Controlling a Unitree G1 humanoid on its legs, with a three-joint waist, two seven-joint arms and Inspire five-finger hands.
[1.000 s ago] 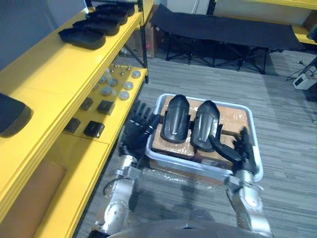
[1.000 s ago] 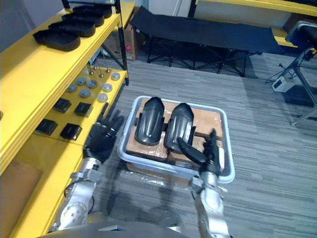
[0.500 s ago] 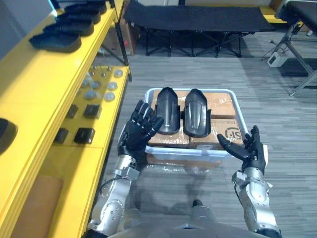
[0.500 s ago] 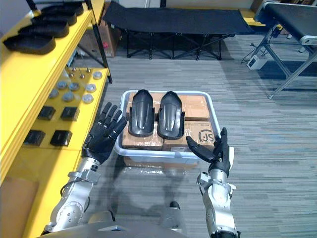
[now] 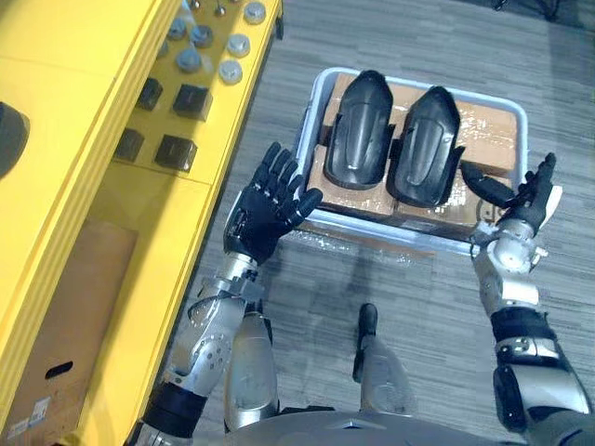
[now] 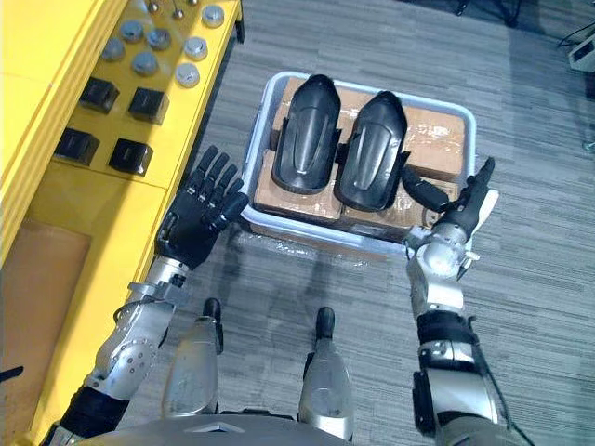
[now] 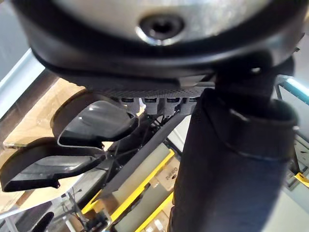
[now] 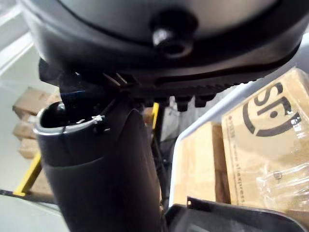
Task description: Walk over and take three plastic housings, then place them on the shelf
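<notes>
Two black plastic housings lie side by side on cardboard boxes in a pale bin (image 5: 400, 243) on the floor: one on the left (image 5: 361, 130), one on the right (image 5: 425, 145). My left hand (image 5: 265, 212) is open with fingers spread, just off the bin's near left corner and touching nothing. My right hand (image 5: 525, 200) is open at the bin's near right corner, thumb reaching over the rim, holding nothing. In the left wrist view both housings (image 7: 96, 123) show past the fingers. The right wrist view shows a cardboard box (image 8: 260, 145) and a housing's edge (image 8: 231, 217).
A yellow shelf unit (image 5: 74, 111) runs along my left. Its lower level holds small black blocks (image 5: 177, 150) and grey discs (image 5: 230, 71); a dark housing (image 5: 7, 139) lies on the upper level. A brown carton (image 5: 65, 316) sits underneath. Grey carpet surrounds the bin.
The whole view has tipped down and swung over the bin, so the camera moved. Both hands stay open; the right hand now sits closer to the bin's right rim.
</notes>
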